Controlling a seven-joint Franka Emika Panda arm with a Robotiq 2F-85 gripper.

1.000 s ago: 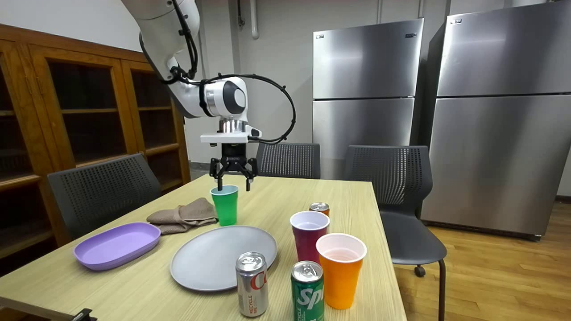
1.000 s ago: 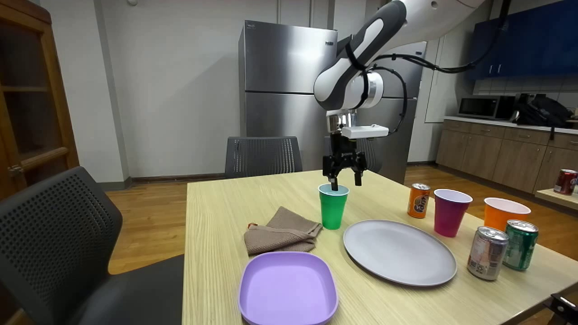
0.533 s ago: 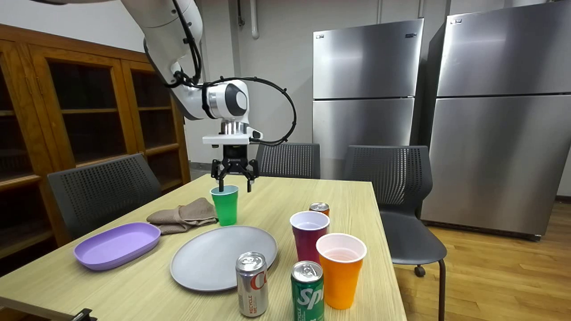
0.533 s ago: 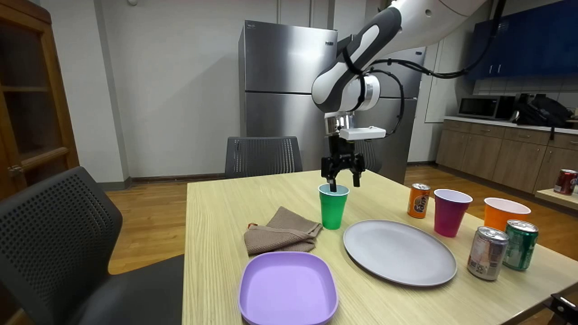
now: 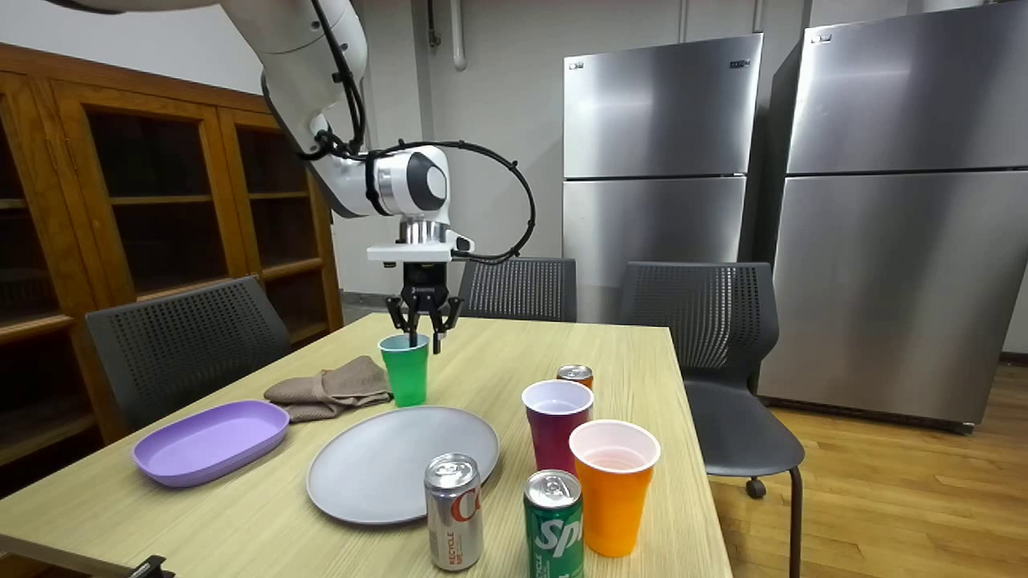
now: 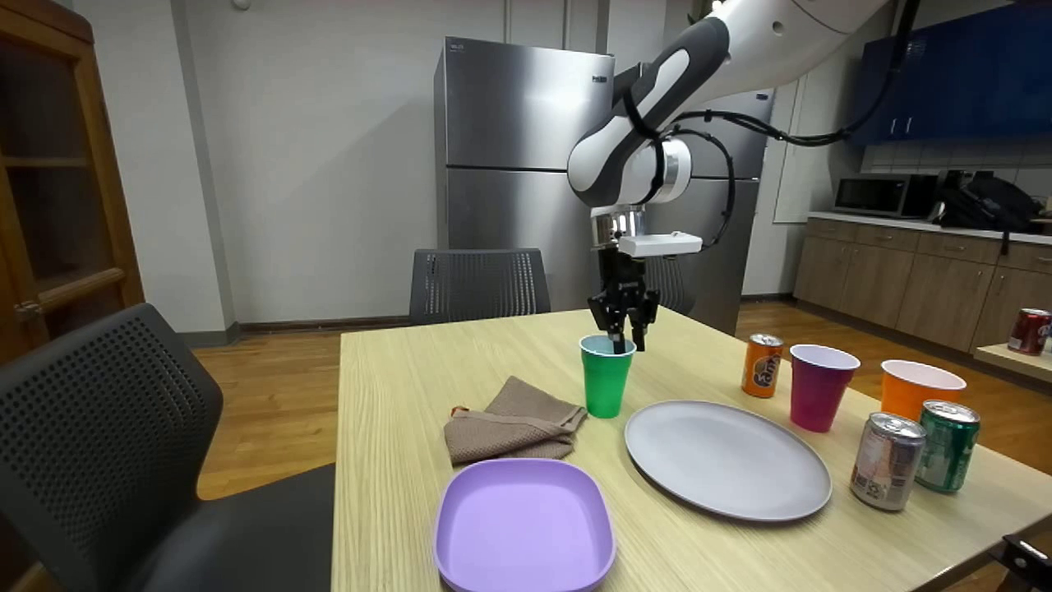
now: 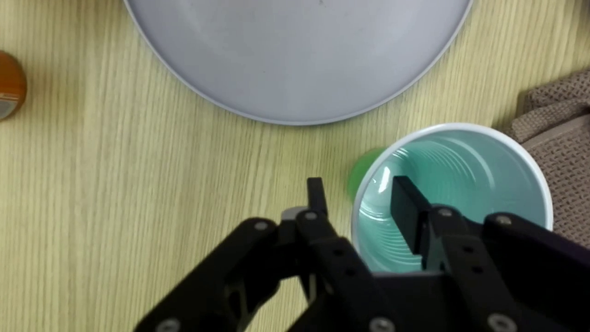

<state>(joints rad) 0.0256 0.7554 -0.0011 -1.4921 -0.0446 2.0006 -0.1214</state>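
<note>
My fingers [image 7: 408, 216] stood apart on either side of the wall of the green cup [image 6: 604, 385], the gap between them fairly narrow and nothing clasped in it. The inner finger reached into the mouth of the cup, while the outer finger [image 7: 316, 197] hung just outside the pale rim; in the wrist view I could see room between each of them and the wall, though how deep the inner one sat was hard to tell. The cup stood upright beneath my fingertips on the tabletop [image 6: 403, 370]. As I judged it, the lining up was done, since the wall lay between my two pads. The grip itself was not yet made and the cup was not lifted, so I reckoned the work at an early stage. Past the cup, on the inner finger's side, lay the folded brown cloth [image 6: 514, 427], so near that I could not tell whether the two touched. The purple tray [image 6: 526, 526] lay beyond that cloth, farther from me. Ahead of my fingertips spread the gray plate [image 7: 299, 60], near the cup but apart from it. Well off on the outer finger's side stood the orange can [image 6: 763, 370], with the maroon cup [image 6: 822, 390] near it. Past the plate, farther out again, the silver can [image 5: 454, 518], the green can [image 5: 554, 522] and the orange cup [image 5: 617, 514] stood upright near one another.
</note>
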